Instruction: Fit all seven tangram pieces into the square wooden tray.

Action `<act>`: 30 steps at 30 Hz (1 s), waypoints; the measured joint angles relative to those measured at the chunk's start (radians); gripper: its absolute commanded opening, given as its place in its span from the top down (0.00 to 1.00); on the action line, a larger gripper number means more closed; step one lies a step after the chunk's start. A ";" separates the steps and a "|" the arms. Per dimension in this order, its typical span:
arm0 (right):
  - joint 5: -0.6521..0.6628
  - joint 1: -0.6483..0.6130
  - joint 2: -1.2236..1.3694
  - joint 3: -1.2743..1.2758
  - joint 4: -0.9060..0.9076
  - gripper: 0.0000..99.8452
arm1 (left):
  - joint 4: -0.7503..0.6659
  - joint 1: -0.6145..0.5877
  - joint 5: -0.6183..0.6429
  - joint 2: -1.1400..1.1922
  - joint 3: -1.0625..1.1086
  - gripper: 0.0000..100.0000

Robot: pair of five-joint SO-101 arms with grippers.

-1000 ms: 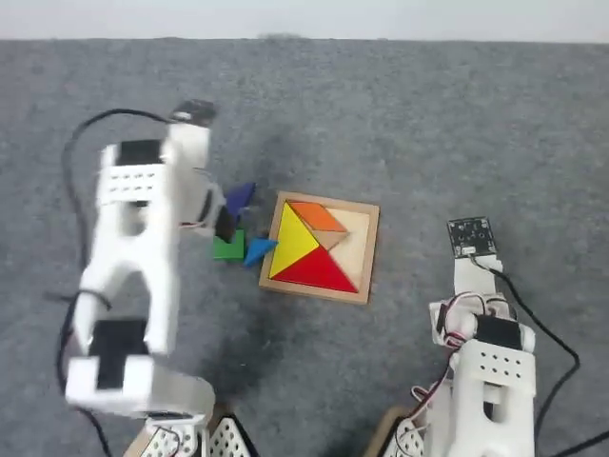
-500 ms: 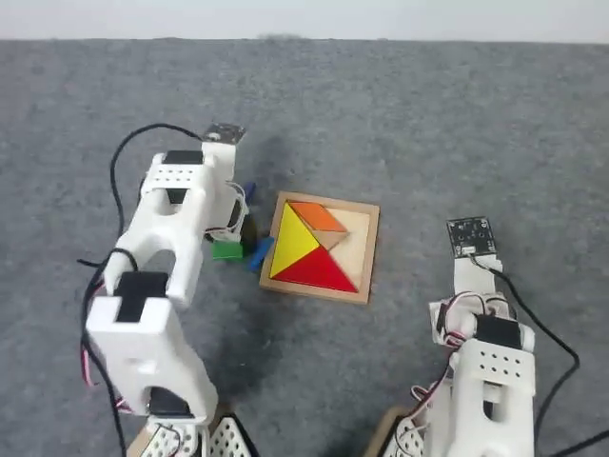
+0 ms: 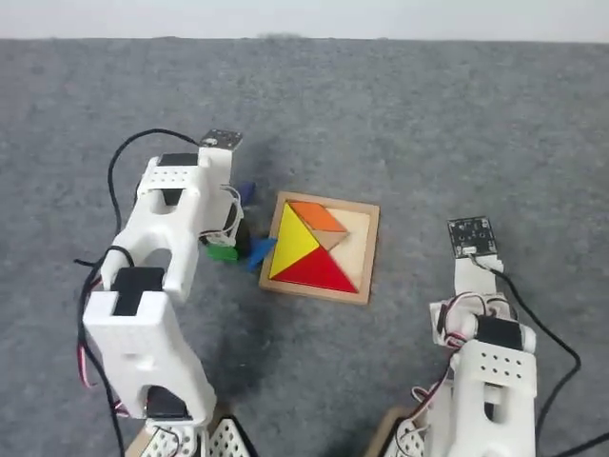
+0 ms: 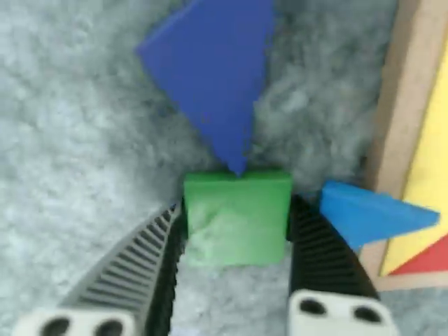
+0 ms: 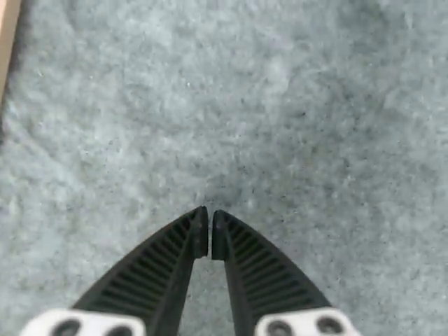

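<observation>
Left wrist view, mid-frame — left gripper (image 4: 236,210) pinches the green square (image 4: 236,227). Right gripper (image 5: 210,234) is fully closed — bottom centre, over carpet (image 5: 294,105).

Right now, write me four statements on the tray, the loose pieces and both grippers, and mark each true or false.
1. A yellow piece and a red piece lie in the wooden tray. True.
2. The green square lies inside the tray. False: it sits on the carpet outside the tray, between the fingers of the left gripper.
3. The right gripper is shut over bare carpet. True.
4. All seven pieces are in the tray. False: the dark blue piece, the light blue triangle and the green square are outside it.
</observation>
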 measured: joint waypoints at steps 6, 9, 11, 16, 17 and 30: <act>0.000 0.000 0.000 0.000 0.000 0.97 | 0.008 0.002 -0.023 -0.041 0.003 0.88; 0.000 0.000 0.000 0.000 0.000 0.97 | 0.052 0.023 -0.023 -0.127 0.009 0.88; 0.000 0.000 0.000 0.000 0.000 0.97 | 0.091 0.066 -0.023 -0.204 0.009 0.88; 0.000 0.000 0.000 0.000 0.000 0.97 | 0.144 0.235 -0.023 -0.361 0.009 0.88; 0.000 0.000 0.000 0.000 0.000 0.97 | 0.144 0.273 -0.026 -0.371 0.009 0.88; 0.000 0.000 0.000 0.000 0.000 0.97 | -0.026 0.632 -0.063 -0.210 0.011 0.88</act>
